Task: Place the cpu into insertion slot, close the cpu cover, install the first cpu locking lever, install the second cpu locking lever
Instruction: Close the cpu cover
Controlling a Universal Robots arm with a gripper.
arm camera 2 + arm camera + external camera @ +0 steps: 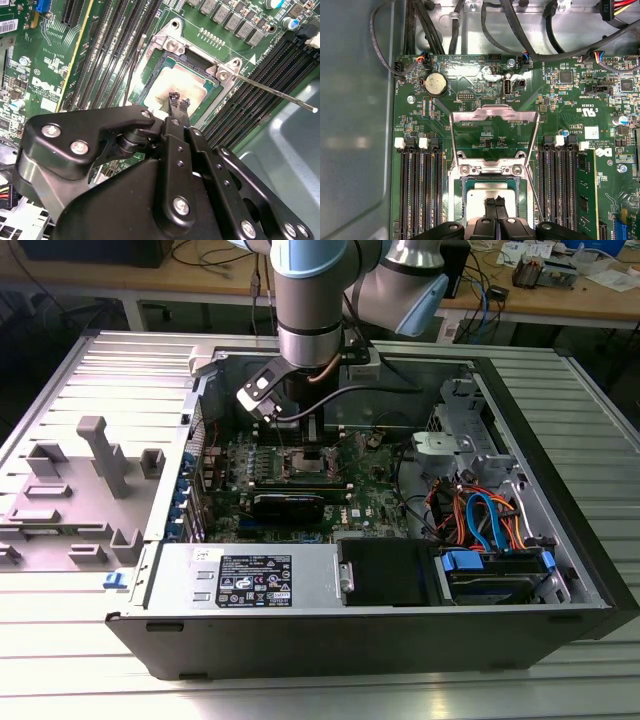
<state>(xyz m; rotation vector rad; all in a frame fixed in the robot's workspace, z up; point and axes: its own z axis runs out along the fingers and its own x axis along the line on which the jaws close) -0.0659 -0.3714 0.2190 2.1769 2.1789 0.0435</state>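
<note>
The cpu (187, 80) lies flat in the insertion slot (172, 46), its silvery top (492, 191) showing inside the metal rim (490, 170). My gripper (178, 100) hangs right over the chip's middle, its two black fingertips (490, 204) close together and holding nothing. The cpu cover (492, 114) stands swung up and open beyond the socket. One thin locking lever (275, 92) sticks out free over the memory slots, and another (132, 70) stands free on the opposite side. In the exterior view the gripper (300, 440) reaches down into the open computer case.
Long black memory slots (420, 190) flank the socket on both sides. A black graphics card (288, 505) sits close in front of the socket. Cables and drive bays (480, 520) fill the case on the exterior view's right. Grey fixtures (100, 455) stand outside on the left.
</note>
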